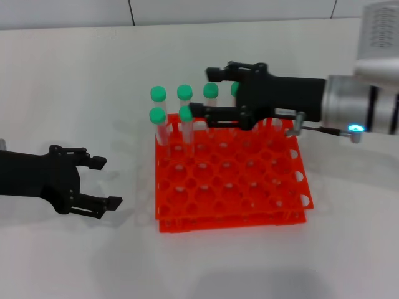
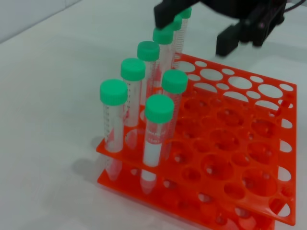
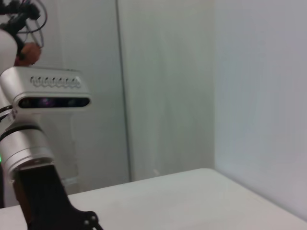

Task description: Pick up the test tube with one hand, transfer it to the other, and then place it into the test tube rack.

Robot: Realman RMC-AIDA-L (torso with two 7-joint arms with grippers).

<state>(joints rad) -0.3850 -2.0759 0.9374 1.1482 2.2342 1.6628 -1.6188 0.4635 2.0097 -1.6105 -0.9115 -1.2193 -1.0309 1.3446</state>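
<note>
Several clear test tubes with green caps stand in the orange-red test tube rack (image 1: 249, 187) (image 2: 240, 143), along its far and left side. My right gripper (image 1: 207, 91) reaches in from the right over the far row. It is open, and its fingers (image 2: 168, 12) are above the green caps, with nothing between them. My left gripper (image 1: 107, 182) hovers low over the table to the left of the rack, open and holding nothing. The right wrist view shows only a wall, the table and my left arm (image 3: 29, 143).
The white table (image 1: 75, 81) stretches to the left of, in front of and behind the rack. Most rack holes on the near and right side hold no tube. Two more tubes (image 1: 157, 116) stand in the second row on the left.
</note>
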